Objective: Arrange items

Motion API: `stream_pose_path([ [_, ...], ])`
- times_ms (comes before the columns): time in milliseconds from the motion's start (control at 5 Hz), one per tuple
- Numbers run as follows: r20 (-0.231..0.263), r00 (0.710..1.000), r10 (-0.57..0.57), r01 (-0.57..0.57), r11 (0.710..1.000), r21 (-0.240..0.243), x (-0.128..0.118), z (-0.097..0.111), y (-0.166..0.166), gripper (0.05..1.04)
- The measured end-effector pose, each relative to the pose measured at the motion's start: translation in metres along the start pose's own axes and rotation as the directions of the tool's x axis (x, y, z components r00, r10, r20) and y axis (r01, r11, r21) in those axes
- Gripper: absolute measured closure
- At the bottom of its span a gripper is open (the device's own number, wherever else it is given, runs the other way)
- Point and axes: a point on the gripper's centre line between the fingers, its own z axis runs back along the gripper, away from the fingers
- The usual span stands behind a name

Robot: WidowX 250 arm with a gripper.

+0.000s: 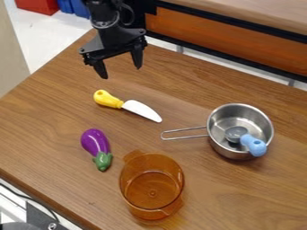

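Observation:
My gripper [121,71] hangs at the upper left over the back of the wooden table, open, its two fingers spread with nothing between them. In front of it lies a toy knife [141,110] with a yellow handle and white blade. A purple toy eggplant [95,142] with a green stem end rests at the left. Beside it, to the lower right, stands an amber see-through pot [152,186]. On the right is a metal saucepan [220,147], its wire handle pointing left. Inside it sits a grey utensil with a blue handle [255,145], the handle leaning on the pan's near rim.
The wooden table [36,134] has its left edge running diagonally down to the front. An orange-brown panel [228,38] with a black border stands behind the table. Red and blue bins [75,6] are on the floor at the upper left.

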Motion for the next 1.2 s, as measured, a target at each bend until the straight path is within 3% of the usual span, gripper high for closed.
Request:
stream_pose_path([
  [200, -0.034, 0.999, 0.014, -0.013, 1.0, 0.02, -0.008, -0.01, 0.005, 0.085],
  [400, -0.015, 0.989, 0.15, -0.149, 0.988, 0.036, -0.009, -0.014, 0.014, 0.085],
  [600, 0.009, 0.952, 0.306, -0.306, 0.95, 0.062, -0.007, -0.014, 0.02, 0.085],
  [800, 0.068, 0.874, 0.48, -0.485, 0.868, 0.108, -0.008, -0.02, 0.028, 0.085],
  [1200, 0.097, 0.756, 0.647, -0.653, 0.736, 0.176, -0.012, -0.053, 0.036, 0.085],
])
